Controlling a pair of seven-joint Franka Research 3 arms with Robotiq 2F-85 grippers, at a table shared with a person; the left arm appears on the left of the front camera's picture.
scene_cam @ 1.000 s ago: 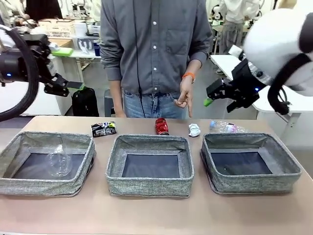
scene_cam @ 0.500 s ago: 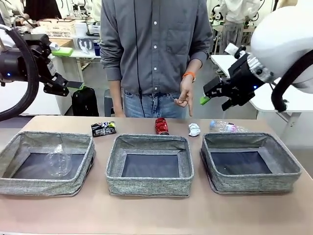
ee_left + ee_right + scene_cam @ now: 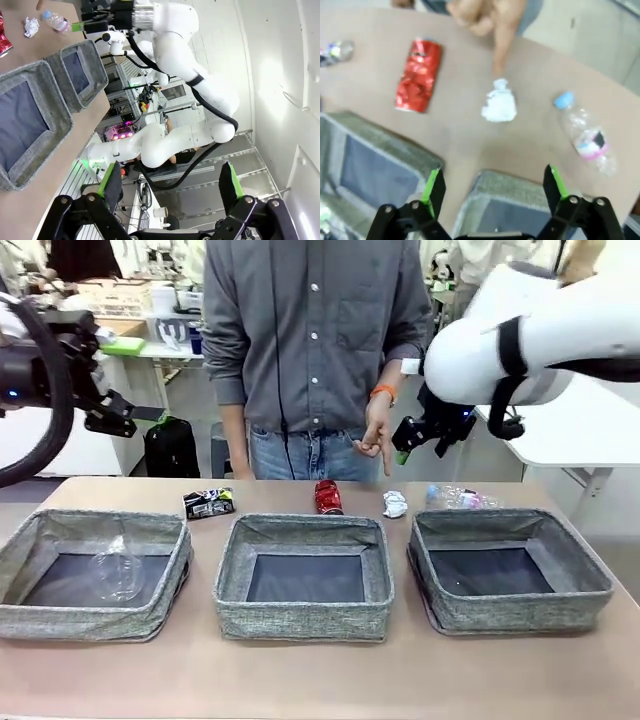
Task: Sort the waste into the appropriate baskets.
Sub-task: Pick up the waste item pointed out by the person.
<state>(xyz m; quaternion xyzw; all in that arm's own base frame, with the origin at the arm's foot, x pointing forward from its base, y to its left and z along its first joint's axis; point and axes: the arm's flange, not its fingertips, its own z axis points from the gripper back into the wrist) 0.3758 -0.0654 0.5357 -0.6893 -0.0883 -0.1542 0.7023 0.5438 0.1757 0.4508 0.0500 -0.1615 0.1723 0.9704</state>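
Swinging in toward the middle since a second ago, my right gripper (image 3: 407, 445) is now hanging in the air just beside the person's hand (image 3: 377, 435). That hand is pointing one finger down toward the crumpled white paper ball (image 3: 396, 504) on the table (image 3: 300, 680). I am looking for words to read. The crushed black printed can (image 3: 209, 503) is showing white print, but it is too small for me to read. The crushed red can (image 3: 418, 75) is too blurry, and the clear plastic bottle (image 3: 585, 132) is showing just a blue cap and a pink band. My right gripper (image 3: 493, 182) is standing wide apart and is holding nothing, with the paper ball (image 3: 499, 104) lying below it between the red can and the bottle. My left gripper (image 3: 145, 420) is staying high on its own side, and its jaws are standing wide apart too, touching nothing. All these bits are lying behind the baskets. The clear plastic cup (image 3: 118, 568) is lying inside the left basket (image 3: 60, 620), beside the middle basket (image 3: 300, 620) and the right basket (image 3: 520, 615).
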